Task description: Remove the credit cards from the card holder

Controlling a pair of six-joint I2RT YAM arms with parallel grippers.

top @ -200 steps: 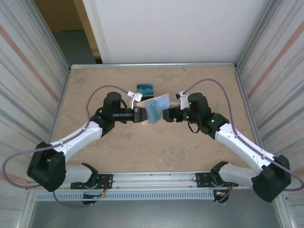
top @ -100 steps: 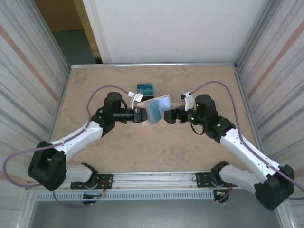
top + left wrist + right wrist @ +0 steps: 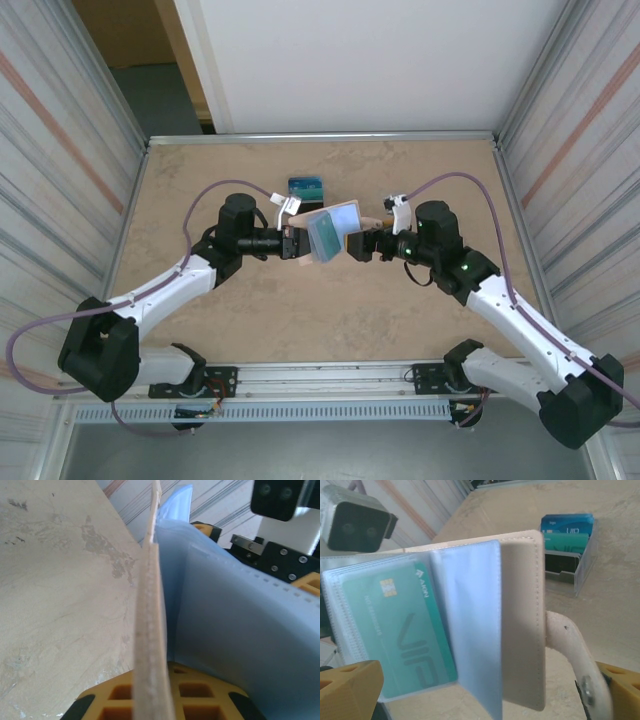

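Observation:
The card holder (image 3: 327, 229), tan with pale-blue lining, is held open above the table's middle with my left gripper (image 3: 296, 243) shut on its left edge. In the left wrist view its tan edge (image 3: 150, 630) stands upright over a yellow pad (image 3: 192, 695). A teal credit card (image 3: 402, 632) sits in a clear sleeve of the holder, beside the tan cover (image 3: 520, 620) and closing tab (image 3: 567, 647). My right gripper (image 3: 356, 243) is open just right of the holder, its yellow fingertips (image 3: 350, 687) either side of it, touching nothing.
A small clear tray (image 3: 305, 186) behind the holder holds blue, teal and black cards (image 3: 567, 540) standing on edge. The tan table (image 3: 200, 180) is walled by metal panels on the left and right. Both arms meet at the centre.
My right gripper has opened wide and its wrist has drawn back a little to the right. The left gripper and the card holder have stayed put.

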